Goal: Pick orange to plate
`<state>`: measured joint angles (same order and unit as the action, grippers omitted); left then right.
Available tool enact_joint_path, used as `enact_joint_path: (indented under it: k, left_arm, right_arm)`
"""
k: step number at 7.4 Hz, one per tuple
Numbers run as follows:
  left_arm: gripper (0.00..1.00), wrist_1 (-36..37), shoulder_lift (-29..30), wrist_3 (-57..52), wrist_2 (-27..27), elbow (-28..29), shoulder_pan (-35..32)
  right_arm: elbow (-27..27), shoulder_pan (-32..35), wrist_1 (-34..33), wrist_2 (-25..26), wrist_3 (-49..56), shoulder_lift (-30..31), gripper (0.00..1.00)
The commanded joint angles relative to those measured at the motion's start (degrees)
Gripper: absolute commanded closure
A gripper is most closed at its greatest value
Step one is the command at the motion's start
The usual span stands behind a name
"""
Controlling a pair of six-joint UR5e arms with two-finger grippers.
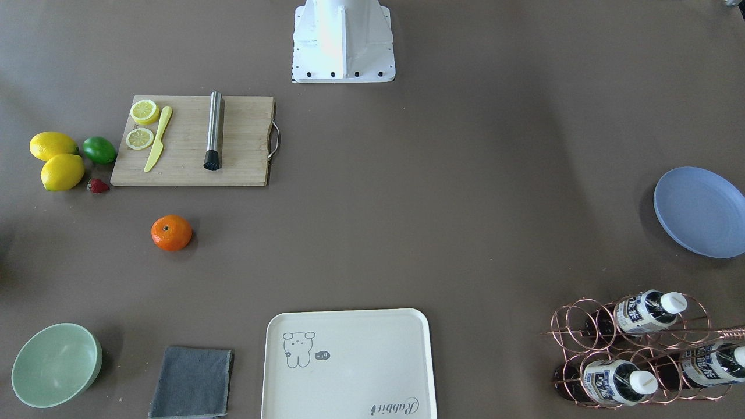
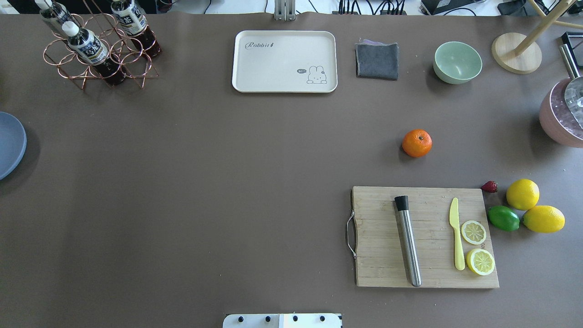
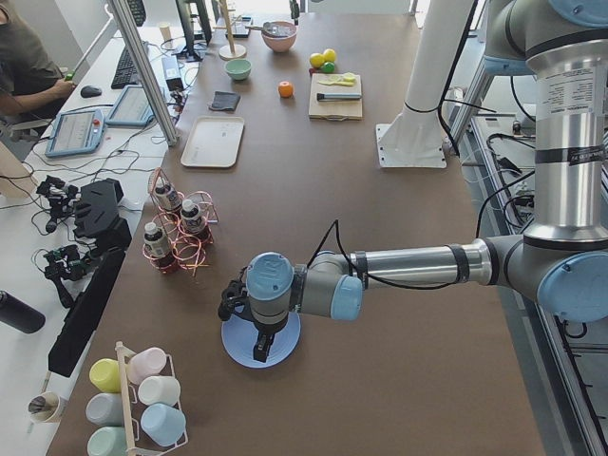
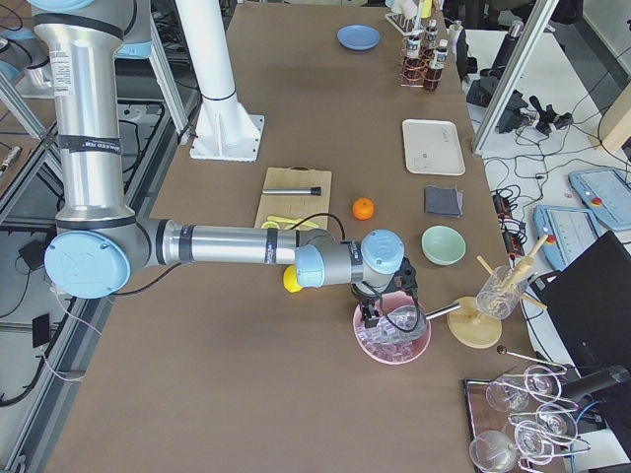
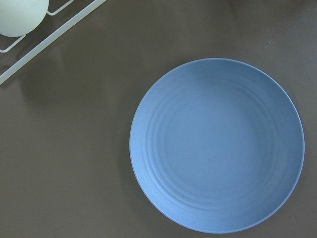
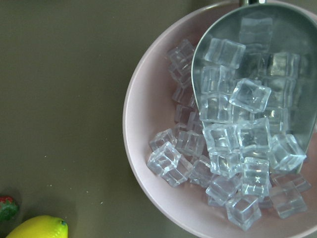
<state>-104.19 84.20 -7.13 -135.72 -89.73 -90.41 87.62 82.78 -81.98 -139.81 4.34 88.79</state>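
The orange [image 2: 416, 143] lies by itself on the brown table, just beyond the cutting board; it also shows in the front view as the orange [image 1: 171, 233]. The blue plate [image 2: 9, 143] sits at the table's far left edge, the same plate [image 1: 701, 212] being at the front view's right. It lies bare below the left wrist camera as the plate [image 5: 218, 144]. My left gripper [image 3: 260, 348] hovers right over the plate [image 3: 285, 353]; I cannot tell its state. My right gripper [image 4: 380, 310] hangs over a pink bowl of ice, far from the orange [image 4: 363, 208]; its state is also unclear.
A wooden cutting board [image 2: 387, 269] carries a steel muddler, a yellow knife and lemon slices. Beside it lie two lemons [image 2: 523, 194], a lime [image 2: 503, 218] and a strawberry. A cream tray [image 2: 284, 61], grey cloth, green bowl [image 2: 457, 62] and bottle rack [image 2: 98, 50] line the far edge.
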Motion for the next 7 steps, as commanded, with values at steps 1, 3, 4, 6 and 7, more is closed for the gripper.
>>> enact_joint_path:
  k: [1, 3, 4, 6, 7]
  left_arm:
    - [0.03, -0.31, -0.88, 3.59, -0.86, -1.76, -0.03]
    - [0.03, -0.31, -0.53, 5.54, -0.78, -2.11, 0.15]
    - [0.03, -0.23, -0.35, 4.94, -0.78, -1.94, 0.15]
    - [0.03, -0.23, -0.27, 5.19, -0.69, -0.98, 1.11]
    - [0.03, -0.31, 2.87, 5.19, -0.69, 3.64, 2.25]
  right_arm:
    - [0.35, -0.08, 0.15, -0.28, -0.03, 0.16, 0.00]
    - [0.62, 0.01, 0.15, 0.94, 0.23, 0.33, 0.00]
    - [0.62, 0.10, 0.15, 1.99, 0.15, 0.33, 0.00]
    - [0.80, 0.01, 0.15, 5.33, 0.06, -0.19, 0.00]
    - [0.80, -0.17, 0.24, 5.16, 0.06, -0.28, 0.00]
